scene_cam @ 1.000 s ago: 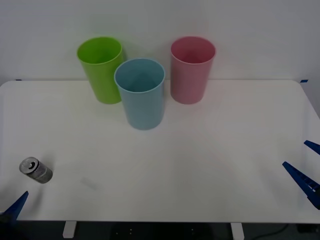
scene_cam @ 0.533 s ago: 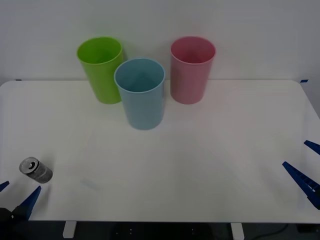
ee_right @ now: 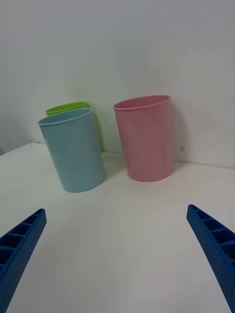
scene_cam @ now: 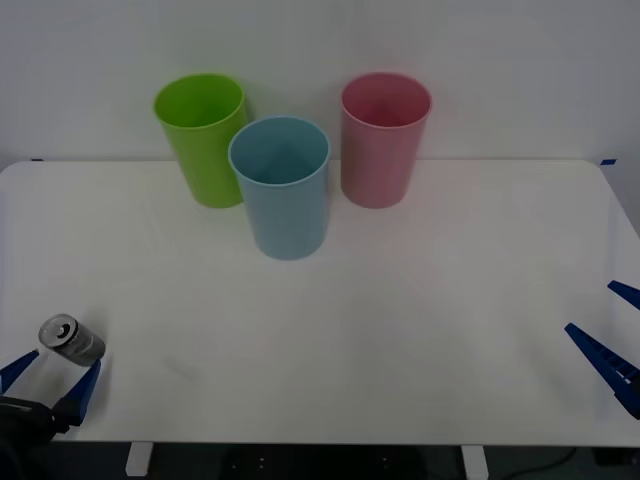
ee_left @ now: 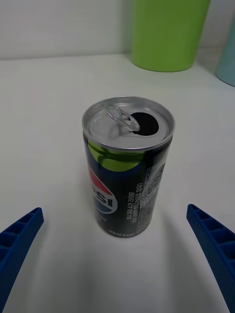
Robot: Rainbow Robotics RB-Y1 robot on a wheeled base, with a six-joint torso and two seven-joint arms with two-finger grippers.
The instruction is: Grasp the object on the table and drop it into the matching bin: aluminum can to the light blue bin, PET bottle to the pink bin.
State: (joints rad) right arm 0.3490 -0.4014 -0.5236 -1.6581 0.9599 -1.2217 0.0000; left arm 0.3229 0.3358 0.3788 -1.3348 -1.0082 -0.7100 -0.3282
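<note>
Aluminum can (ee_left: 128, 166) stands upright just ahead of the left gripper's (scene_cam: 50, 380) wide-spread fingers (ee_left: 19, 239), untouched.

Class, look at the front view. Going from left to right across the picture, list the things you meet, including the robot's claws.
Left claw, open, at the table's near left edge → aluminum can → lime green cup → light blue bin → pink bin → right claw, open, at the right edge.
</note>
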